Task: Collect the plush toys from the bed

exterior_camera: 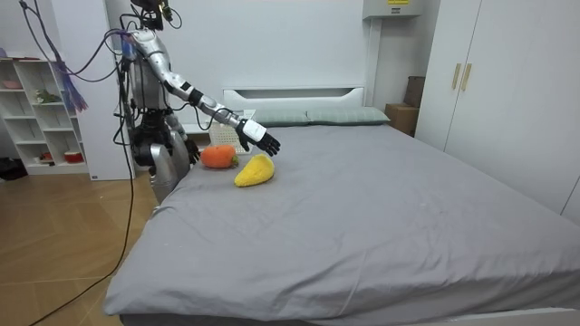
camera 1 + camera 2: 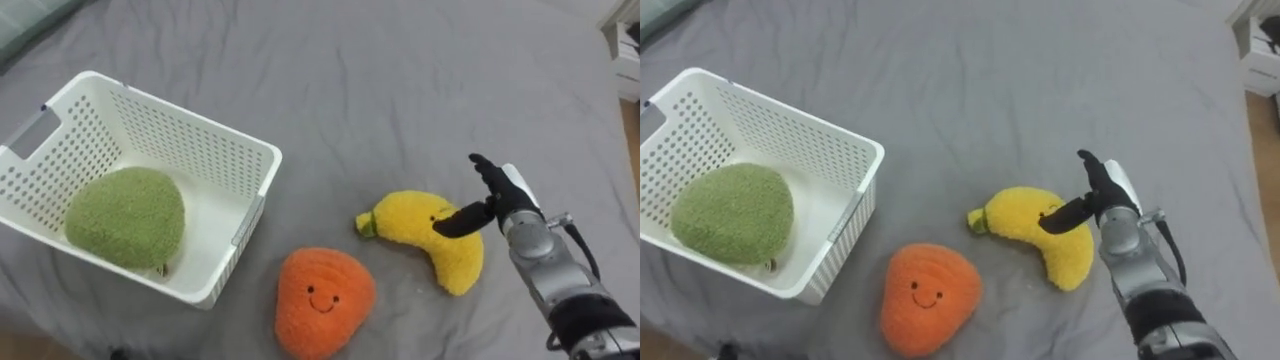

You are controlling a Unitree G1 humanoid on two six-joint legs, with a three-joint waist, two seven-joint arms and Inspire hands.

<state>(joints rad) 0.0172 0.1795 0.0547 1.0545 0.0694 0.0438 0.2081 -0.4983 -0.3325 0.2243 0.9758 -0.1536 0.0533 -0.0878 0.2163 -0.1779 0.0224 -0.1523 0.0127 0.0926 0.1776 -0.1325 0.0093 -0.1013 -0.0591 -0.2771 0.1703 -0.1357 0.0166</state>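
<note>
right hand [image 2: 497, 197] over the outer side of the yellow banana toy [image 2: 430, 232], arm coming in from 5 o'clock.

risk, as i judge it: the hand sits at the toy's 2 o'clock side, only the thumb over its middle. closing there would likely catch only the edge, and soft plush could fold, droop or slip out on the lift. pushing down first may nudge the toy toward 8 o'clock, into the orange toy [image 2: 322, 300]. the carry to the basket is long, so a weak pinch could drop it short.

hand state: fingers spread apart and straight, pointing toward 11 o'clock, thumb stretched out toward 8 o'clock across the banana's upper curve. nothing held. whether the thumb touches the plush or hangs just above it, cannot tell.

outward: banana lies on the grey bed [image 2: 380, 90], stem end toward 9 o'clock. orange smiling toy near it at 8 o'clock, apart from it. white basket [image 2: 255, 165] well off at 9 o'clock, a green toy [image 2: 125, 217] already inside.

room view: robot stands at the bedside, right arm reaching over the bed; left hand [image 1: 192, 151] low by its hip, idle.
</note>
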